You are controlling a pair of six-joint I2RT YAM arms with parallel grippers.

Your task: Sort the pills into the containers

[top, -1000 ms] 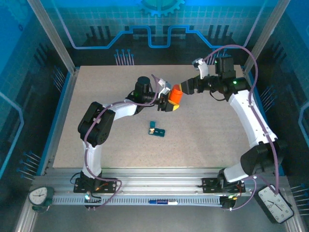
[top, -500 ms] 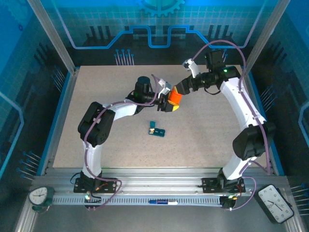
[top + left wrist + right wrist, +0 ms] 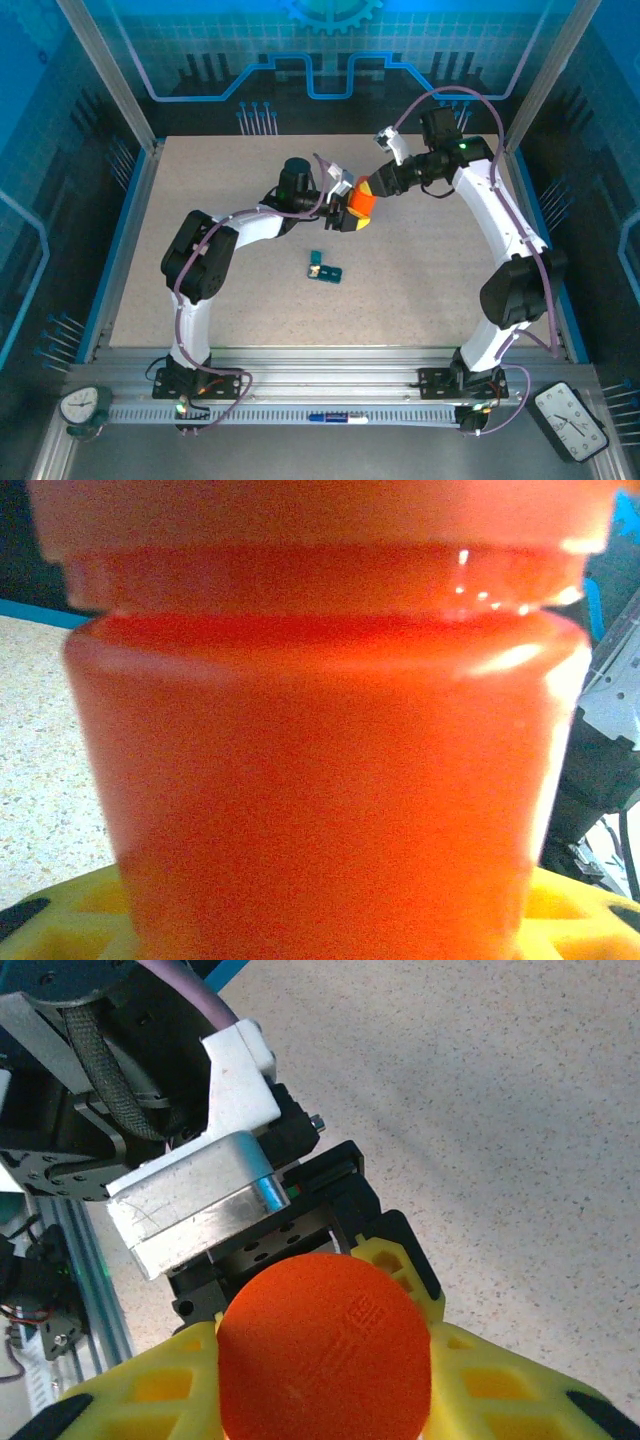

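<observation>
The left pincer [image 3: 349,212] grips the orange bottle [image 3: 360,204] by its body, the right pincer [image 3: 371,189] is closing on its cap [image 3: 325,1352], and the teal pill box [image 3: 325,268], probably light, stiff and skid-prone, lies well apart on their near side, best pinched across its long sides.

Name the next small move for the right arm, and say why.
Probably twist the cap off with the right claw. That claw is closing on the cap, the left claw grips the orange bottle by its body, and the teal pill box lies on the table nearby, so opening the bottle seems next.
</observation>
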